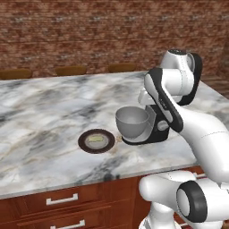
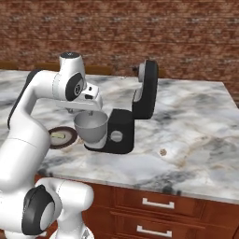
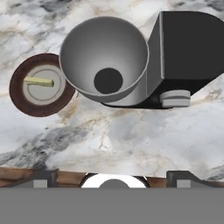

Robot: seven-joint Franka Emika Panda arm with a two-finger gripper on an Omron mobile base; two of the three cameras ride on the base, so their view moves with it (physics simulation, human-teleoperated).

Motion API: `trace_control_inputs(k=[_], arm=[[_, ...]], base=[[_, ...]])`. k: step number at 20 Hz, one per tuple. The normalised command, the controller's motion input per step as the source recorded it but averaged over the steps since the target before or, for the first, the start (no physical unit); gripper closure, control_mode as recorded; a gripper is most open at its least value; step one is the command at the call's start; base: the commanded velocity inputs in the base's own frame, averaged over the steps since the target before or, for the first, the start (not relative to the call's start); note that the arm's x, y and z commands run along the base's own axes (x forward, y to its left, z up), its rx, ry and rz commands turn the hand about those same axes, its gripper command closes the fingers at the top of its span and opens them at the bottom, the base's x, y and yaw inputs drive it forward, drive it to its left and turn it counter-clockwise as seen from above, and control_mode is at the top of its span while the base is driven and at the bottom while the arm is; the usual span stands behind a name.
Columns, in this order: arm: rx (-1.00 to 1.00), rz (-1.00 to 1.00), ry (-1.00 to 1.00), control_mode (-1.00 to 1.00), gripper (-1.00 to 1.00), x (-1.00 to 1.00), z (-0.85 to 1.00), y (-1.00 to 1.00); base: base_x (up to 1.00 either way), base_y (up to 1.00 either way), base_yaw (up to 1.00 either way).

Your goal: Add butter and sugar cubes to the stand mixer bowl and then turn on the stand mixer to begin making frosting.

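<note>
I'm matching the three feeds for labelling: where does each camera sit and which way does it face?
Left base view: behind-left of the arm, facing the stand mixer; arm at right.
Right base view: behind-right, facing the same mixer, head tilted up; arm at left.
Hand view: on the hand, looking down into the stand mixer bowl; open end effector at the bottom.
All share the bowl and the butter on its plate.

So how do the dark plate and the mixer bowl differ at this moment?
The plate is flat, dark brown with a paler centre, and lies straight on the marble counter; the stand mixer bowl is deep, tapered grey metal, seated on the black stand mixer. The plate carries the butter; the bowl holds nothing visible. Both are round, similar in width, and sit side by side.
</note>
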Motion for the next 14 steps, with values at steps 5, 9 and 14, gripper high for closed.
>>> trace_control_inputs(k=[5,9,14], arm=[[0.0,0.0,0.0,1.0,-1.0,0.0,0.0,0.0],[0.0,0.0,0.0,1.0,-1.0,0.0,0.0,0.0],[0.0,0.0,0.0,1.0,-1.0,0.0,0.0,0.0]], base=[[-0.29,0.39,-0.08],[-0.24,0.41,-0.1],[-0.24,0.39,-0.12]])
